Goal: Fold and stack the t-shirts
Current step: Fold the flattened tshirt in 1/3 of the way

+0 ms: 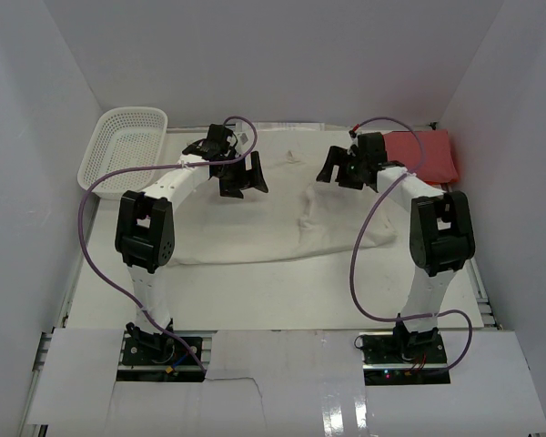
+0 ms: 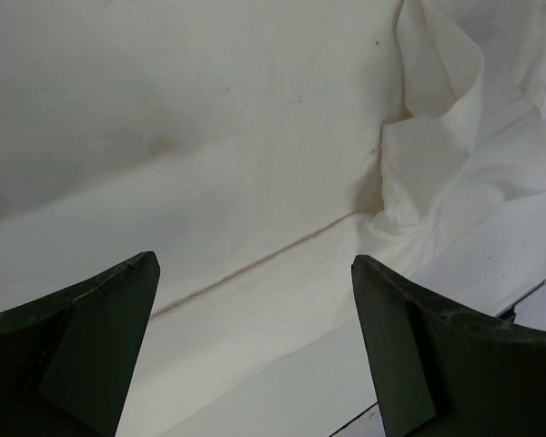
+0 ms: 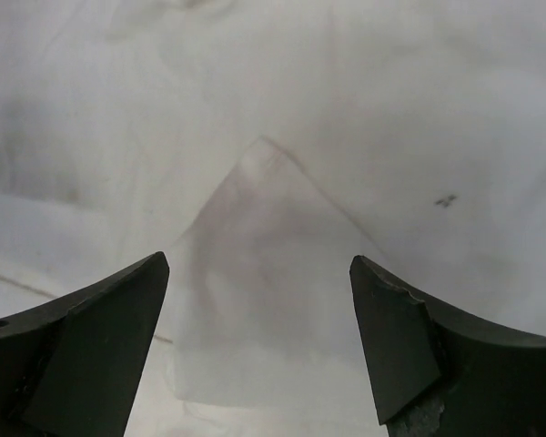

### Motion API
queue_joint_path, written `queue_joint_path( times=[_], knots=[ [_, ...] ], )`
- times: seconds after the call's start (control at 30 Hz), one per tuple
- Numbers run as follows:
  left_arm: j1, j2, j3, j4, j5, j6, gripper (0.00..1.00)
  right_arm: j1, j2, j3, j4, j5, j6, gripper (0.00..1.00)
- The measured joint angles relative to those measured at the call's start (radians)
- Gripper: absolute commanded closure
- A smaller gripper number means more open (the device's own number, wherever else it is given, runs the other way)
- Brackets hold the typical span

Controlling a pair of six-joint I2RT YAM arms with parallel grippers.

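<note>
The cream-white t-shirt [image 1: 255,228] lies spread over the middle of the table, with a rumpled fold near its right side. My left gripper [image 1: 244,182] hovers open over its back left part. In the left wrist view the left gripper [image 2: 255,262] has nothing between its fingers, with flat cloth [image 2: 209,182] and a hem seam below. My right gripper [image 1: 338,173] is open above the shirt's back right area. In the right wrist view the right gripper [image 3: 259,262] frames a raised peak of white cloth [image 3: 255,218] without touching it. The red t-shirt [image 1: 423,155] lies folded at the back right corner.
A white plastic mesh basket [image 1: 123,150] stands at the back left corner. White walls enclose the table on three sides. Purple cables loop from both arms. A bare strip of table [image 1: 282,296] runs between the shirt and the arm bases.
</note>
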Motion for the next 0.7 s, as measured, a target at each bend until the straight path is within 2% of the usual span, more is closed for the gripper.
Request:
queue_joint_path(
  times=[0.17, 0.33, 0.53, 0.7],
  knots=[
    [0.0, 0.0, 0.0, 0.002, 0.0, 0.0, 0.02, -0.013, 0.009, 0.152, -0.097, 0.109, -0.097, 0.2],
    [-0.002, 0.0, 0.0, 0.002, 0.0, 0.0, 0.02, -0.014, 0.104, 0.286, -0.188, 0.163, -0.163, 0.3],
    [-0.002, 0.001, 0.0, 0.003, 0.002, 0.0, 0.02, -0.004, 0.175, 0.284, -0.293, 0.19, -0.216, 0.37],
    [-0.002, 0.002, 0.0, 0.003, 0.008, 0.0, 0.02, 0.006, 0.175, 0.241, -0.319, 0.189, -0.256, 0.38]
  ],
)
